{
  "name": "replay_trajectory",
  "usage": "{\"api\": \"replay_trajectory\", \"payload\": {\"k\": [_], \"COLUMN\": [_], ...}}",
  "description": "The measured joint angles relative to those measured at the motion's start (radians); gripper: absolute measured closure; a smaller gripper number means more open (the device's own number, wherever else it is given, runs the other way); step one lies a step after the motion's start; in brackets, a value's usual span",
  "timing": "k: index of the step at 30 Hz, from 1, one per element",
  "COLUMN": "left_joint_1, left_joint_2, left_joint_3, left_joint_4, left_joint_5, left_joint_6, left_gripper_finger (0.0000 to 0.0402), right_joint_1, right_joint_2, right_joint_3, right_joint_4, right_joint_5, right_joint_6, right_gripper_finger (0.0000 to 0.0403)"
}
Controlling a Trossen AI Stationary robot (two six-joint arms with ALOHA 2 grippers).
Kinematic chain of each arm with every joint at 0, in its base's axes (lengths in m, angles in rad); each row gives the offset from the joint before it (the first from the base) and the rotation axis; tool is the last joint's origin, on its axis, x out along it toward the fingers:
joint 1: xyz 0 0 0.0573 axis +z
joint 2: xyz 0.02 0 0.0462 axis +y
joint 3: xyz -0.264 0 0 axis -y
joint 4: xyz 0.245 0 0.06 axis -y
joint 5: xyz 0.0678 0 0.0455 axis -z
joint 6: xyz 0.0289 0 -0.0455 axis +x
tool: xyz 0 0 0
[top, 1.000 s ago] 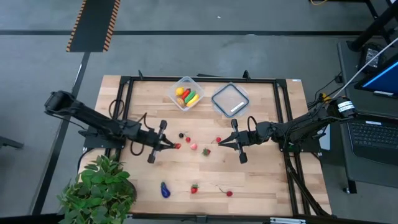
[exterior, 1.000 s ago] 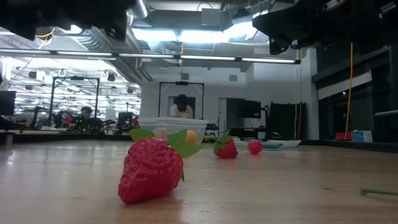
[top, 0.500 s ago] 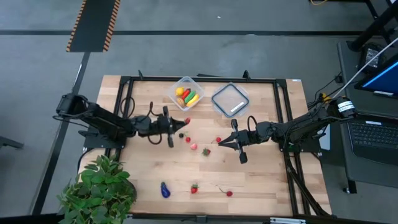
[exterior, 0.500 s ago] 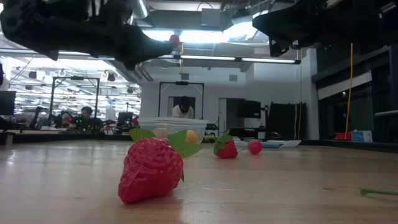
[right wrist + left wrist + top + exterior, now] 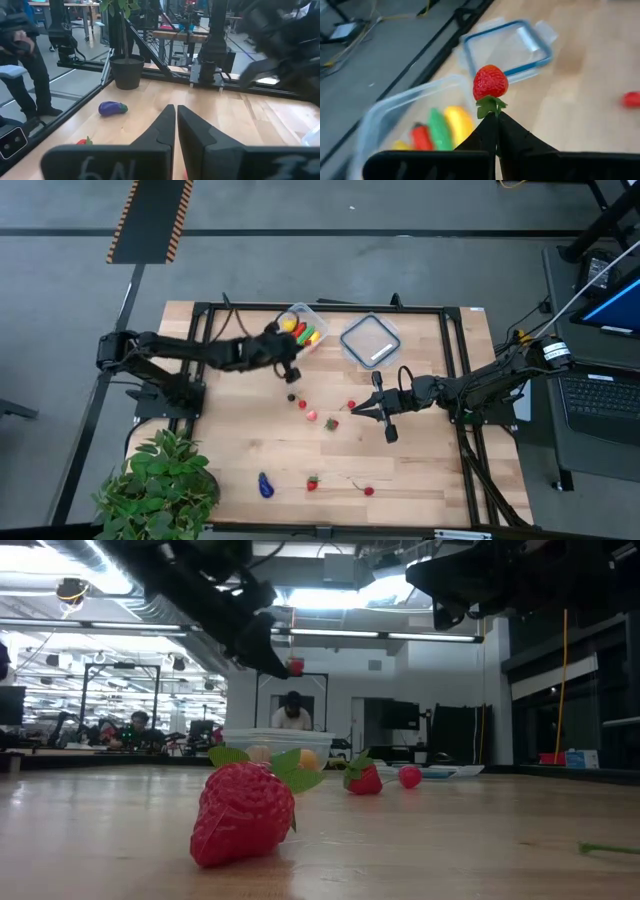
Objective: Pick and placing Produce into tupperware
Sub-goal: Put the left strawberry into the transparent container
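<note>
While the right claw [image 5: 352, 411] waits with its fingers closed on nothing, right of centre in the high view, the left claw [image 5: 292, 363] grips a small strawberry [image 5: 490, 82] by its green leaves, just beside the tupperware [image 5: 300, 328] at the upper middle of the frame. Inside that clear tub lie yellow, red, green and orange pieces [image 5: 300, 332]. To the right of it on the wooden surface [image 5: 420, 470] sits the flat lid [image 5: 370, 340]. More produce is scattered across the middle and lower part of the frame: small red berries [image 5: 303, 404], another strawberry [image 5: 312, 482] and a purple eggplant [image 5: 265, 485]. A potted plant [image 5: 160, 480] stands at the lower left corner.
</note>
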Motion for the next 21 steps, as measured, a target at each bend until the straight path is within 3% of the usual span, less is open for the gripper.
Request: {"api": "replay_trajectory", "payload": {"k": [10, 21], "left_joint_1": [0.170, 0.297], "left_joint_2": [0.053, 0.288], "left_joint_3": [0.177, 0.403], "left_joint_4": [-0.392, -0.684], "left_joint_5": [0.041, 0.063], "left_joint_6": [0.128, 0.245], "left_gripper_finger": [0.0401, 0.0401], "right_joint_1": [0.000, 0.000], "right_joint_2": [0.000, 0.001], "right_joint_3": [0.000, 0.000], "right_joint_4": [-0.002, 0.002], "right_joint_5": [0.000, 0.000], "right_joint_6": [0.003, 0.004], "right_gripper_finger": [0.0379, 0.0380]}}
